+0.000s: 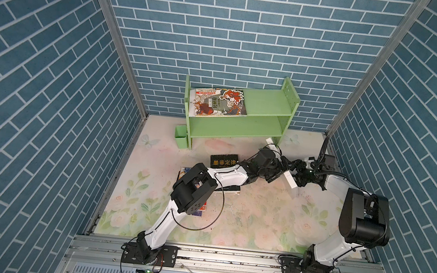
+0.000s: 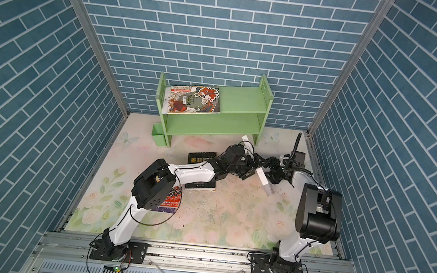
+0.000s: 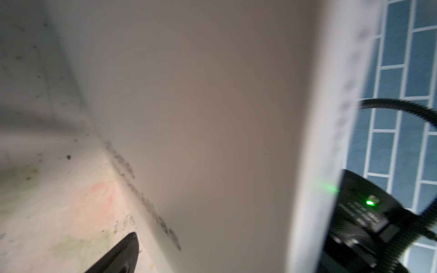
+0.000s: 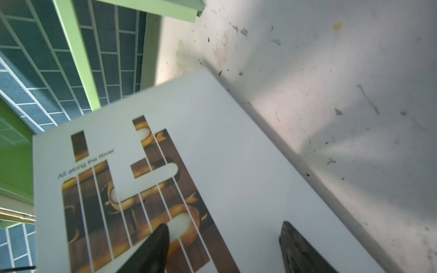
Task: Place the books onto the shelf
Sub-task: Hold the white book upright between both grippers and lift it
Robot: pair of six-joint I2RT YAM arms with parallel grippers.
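In a top view my left hand (image 1: 281,171) and right hand (image 1: 300,174) are close together. Nobody holds the white book (image 1: 291,184), so it may tip.

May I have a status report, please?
Left gripper, right gripper open, flanking white "All along the River" book, on edge. One illustrated book on top tier of green shelf. Nothing blocking shelf.

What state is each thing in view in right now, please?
Shelf: upright, one book on top tier.
Illustrated book: lying flat on the shelf.
White book: on edge, tilted, between grippers.
Black book: flat on table.
Cup: upright beside shelf.
Left gripper: open.
Right gripper: open.
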